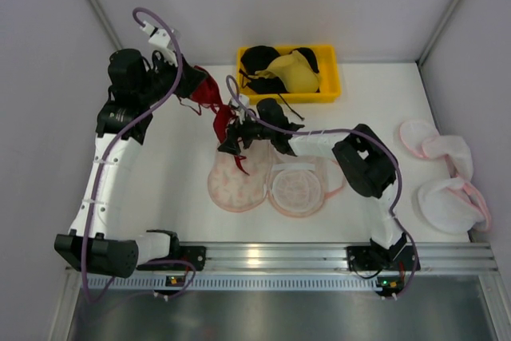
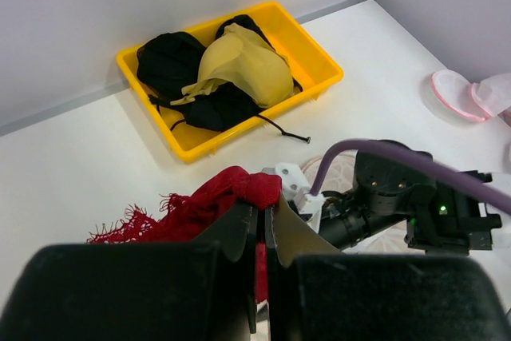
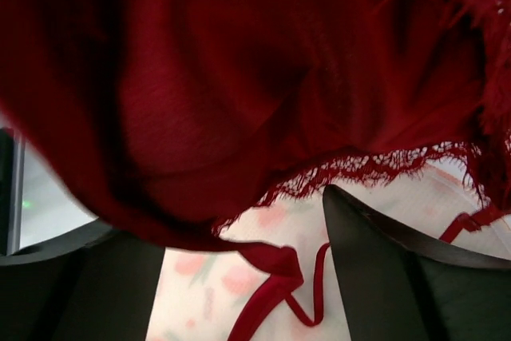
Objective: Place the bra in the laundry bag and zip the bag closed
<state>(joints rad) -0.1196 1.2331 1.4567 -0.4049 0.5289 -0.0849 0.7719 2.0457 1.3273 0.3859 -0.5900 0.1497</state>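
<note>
A: "Above the white table, the left gripper pinched the bra. It dangled before the spread right gripper, with the laundry bag beneath."

B: "Its lace could've snagged that gripper, dragging the bag askew."

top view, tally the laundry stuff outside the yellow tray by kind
red bra: 1
printed mesh bag: 1
plain white pink-edged bags: 2
total: 4
</note>
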